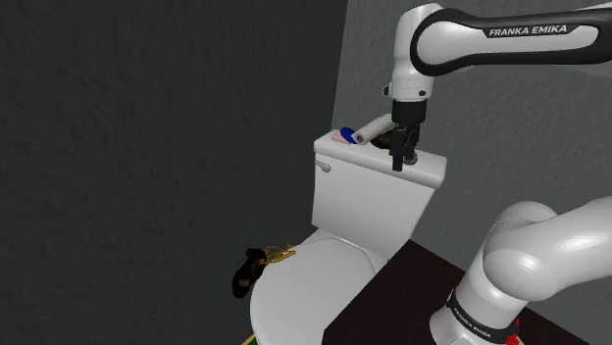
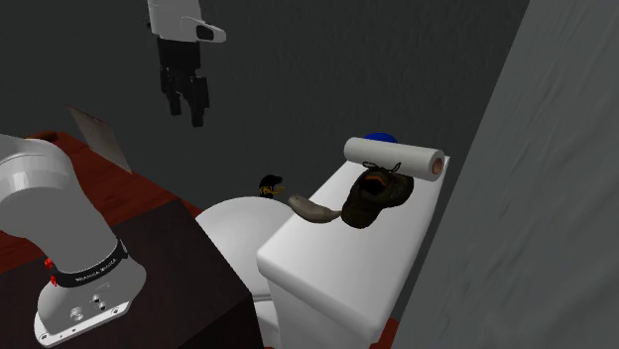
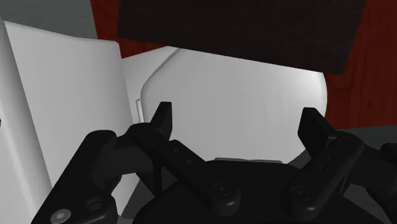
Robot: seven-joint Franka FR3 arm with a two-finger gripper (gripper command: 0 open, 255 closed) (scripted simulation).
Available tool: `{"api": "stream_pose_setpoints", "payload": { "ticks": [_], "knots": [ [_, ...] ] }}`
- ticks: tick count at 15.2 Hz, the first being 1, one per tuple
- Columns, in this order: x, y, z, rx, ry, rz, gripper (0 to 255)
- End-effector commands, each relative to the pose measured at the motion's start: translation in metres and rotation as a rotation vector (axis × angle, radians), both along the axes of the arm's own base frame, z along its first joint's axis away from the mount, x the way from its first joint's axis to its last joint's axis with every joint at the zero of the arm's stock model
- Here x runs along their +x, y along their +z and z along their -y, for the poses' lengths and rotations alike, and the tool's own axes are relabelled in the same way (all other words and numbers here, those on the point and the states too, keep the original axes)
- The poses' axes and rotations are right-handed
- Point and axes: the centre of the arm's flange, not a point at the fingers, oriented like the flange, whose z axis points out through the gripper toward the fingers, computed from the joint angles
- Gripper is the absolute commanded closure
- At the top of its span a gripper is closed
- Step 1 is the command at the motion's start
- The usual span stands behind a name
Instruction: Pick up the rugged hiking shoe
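Brand name on the arm (image 1: 535,245): "FRANKA EMIKA"

In the shoulder view, the words "FRANKA EMIKA" stand in white capital letters on the dark panel (image 1: 510,41) that runs along the side of the white forearm link (image 1: 417,39), near that view's upper right; the letters follow the link's slight slant. Lower in the same view, a black band (image 1: 478,319) around the joint near the stand carries a short line of white lettering, too small to read for certain. In the second exterior view, a black band (image 2: 91,270) of the same kind also bears white characters, likewise too small to make out.
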Motion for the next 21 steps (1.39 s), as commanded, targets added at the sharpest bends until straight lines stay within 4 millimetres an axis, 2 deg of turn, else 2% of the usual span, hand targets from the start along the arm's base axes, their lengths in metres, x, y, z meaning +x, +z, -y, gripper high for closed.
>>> {"api": "stream_pose_setpoints", "payload": {
  "ticks": [1, 21],
  "knots": [
    [0.000, 0.000, 0.000, 0.000, 0.000, 0.000, 0],
    [0.116, -0.027, 0.244, 0.017, -0.098, -0.043, 0]
  ]
}}
